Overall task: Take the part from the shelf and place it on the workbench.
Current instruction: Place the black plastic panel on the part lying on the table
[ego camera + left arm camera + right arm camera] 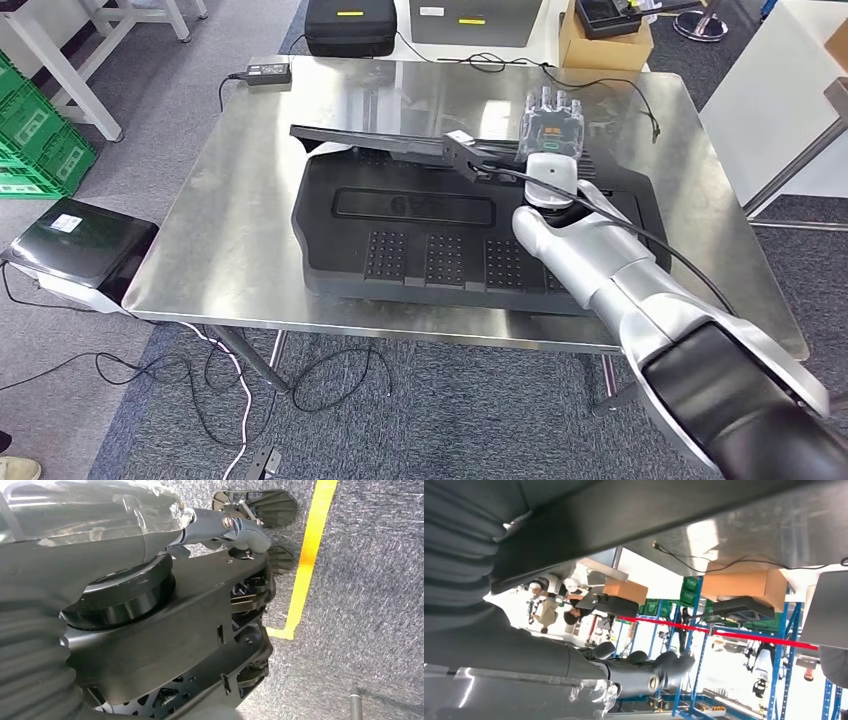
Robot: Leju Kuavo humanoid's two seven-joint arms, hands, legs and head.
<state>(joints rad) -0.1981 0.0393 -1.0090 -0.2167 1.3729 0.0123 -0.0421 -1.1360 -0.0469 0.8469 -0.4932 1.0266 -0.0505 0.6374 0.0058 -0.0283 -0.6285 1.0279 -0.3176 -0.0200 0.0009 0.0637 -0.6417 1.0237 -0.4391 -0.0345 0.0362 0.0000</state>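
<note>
The right robot hand (550,125), fingers spread and holding nothing, hovers over the black part's (430,235) far edge on the workbench (240,230).

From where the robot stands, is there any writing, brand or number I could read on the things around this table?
None can be read.
Black case on the white table behind the workbench: yellow label, too blurred.
Grey box beside it: white and yellow labels, too small.
Black device left of the table: white sticker, unreadable.
Power adapter: label too small.
Black part: embossed panel, nothing legible.
</note>
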